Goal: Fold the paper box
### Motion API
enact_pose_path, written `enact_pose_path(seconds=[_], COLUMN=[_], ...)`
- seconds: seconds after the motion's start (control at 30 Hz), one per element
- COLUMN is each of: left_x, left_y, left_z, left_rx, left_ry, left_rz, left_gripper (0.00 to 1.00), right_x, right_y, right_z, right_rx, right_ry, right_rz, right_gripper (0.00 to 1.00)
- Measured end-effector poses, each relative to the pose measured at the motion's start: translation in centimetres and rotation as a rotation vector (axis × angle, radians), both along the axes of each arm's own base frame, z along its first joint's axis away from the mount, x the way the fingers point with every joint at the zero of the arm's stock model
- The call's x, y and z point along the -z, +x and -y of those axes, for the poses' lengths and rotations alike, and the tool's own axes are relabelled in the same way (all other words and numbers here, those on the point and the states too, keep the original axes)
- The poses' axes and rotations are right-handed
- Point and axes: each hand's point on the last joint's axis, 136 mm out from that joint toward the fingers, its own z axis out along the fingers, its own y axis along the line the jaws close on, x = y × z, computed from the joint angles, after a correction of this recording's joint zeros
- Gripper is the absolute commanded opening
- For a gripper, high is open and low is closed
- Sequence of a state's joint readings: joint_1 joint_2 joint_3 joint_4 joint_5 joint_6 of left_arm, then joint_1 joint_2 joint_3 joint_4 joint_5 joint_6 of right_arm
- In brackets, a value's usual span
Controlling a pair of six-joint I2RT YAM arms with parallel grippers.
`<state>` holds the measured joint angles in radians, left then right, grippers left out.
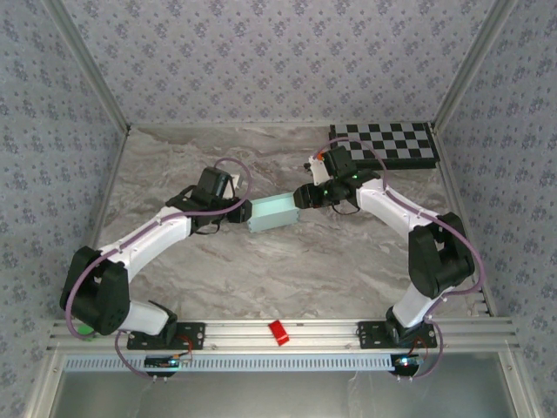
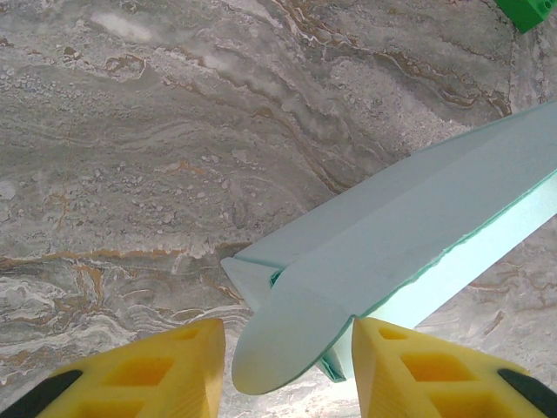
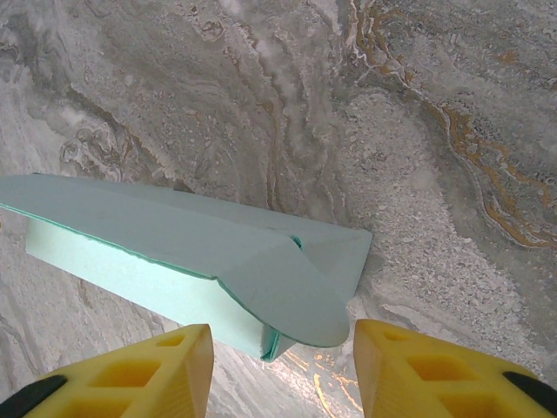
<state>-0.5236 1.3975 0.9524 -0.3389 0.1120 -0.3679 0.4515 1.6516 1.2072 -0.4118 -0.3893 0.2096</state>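
Note:
The paper box (image 1: 272, 212) is a pale aqua, long, partly folded shape lying mid-table between both arms. My left gripper (image 1: 237, 212) is at its left end and my right gripper (image 1: 300, 196) at its right end. In the left wrist view the box (image 2: 392, 235) runs off to the upper right, and its rounded end flap (image 2: 278, 340) sticks out between the yellow fingers (image 2: 165, 366) of the left gripper (image 2: 287, 348). The jaws are open, the right finger touching the card edge. In the right wrist view the box (image 3: 174, 235) and its rounded flap (image 3: 287, 296) sit between the open right gripper (image 3: 283, 348), with gaps on both sides.
A black-and-white checkered board (image 1: 392, 144) lies at the back right corner. A small red piece (image 1: 278, 332) sits on the aluminium rail (image 1: 331, 329) at the near edge. A green object (image 2: 526, 10) shows past the box. Patterned walls enclose the marble table (image 1: 174, 165).

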Motion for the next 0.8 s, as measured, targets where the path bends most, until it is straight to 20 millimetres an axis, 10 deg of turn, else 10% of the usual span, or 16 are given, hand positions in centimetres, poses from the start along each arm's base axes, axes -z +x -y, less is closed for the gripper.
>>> enact_pose_path(seconds=[0.8], left_x=[-0.01], left_y=[-0.12], left_z=[0.19], left_rx=[-0.007], left_ry=[-0.018], left_rz=[-0.013], left_gripper=[0.25], right_x=[-0.38], right_y=[-0.26], right_z=[-0.78], right_rx=[-0.024], right_ry=[0.03], right_rz=[0.001], right_gripper=[0.32])
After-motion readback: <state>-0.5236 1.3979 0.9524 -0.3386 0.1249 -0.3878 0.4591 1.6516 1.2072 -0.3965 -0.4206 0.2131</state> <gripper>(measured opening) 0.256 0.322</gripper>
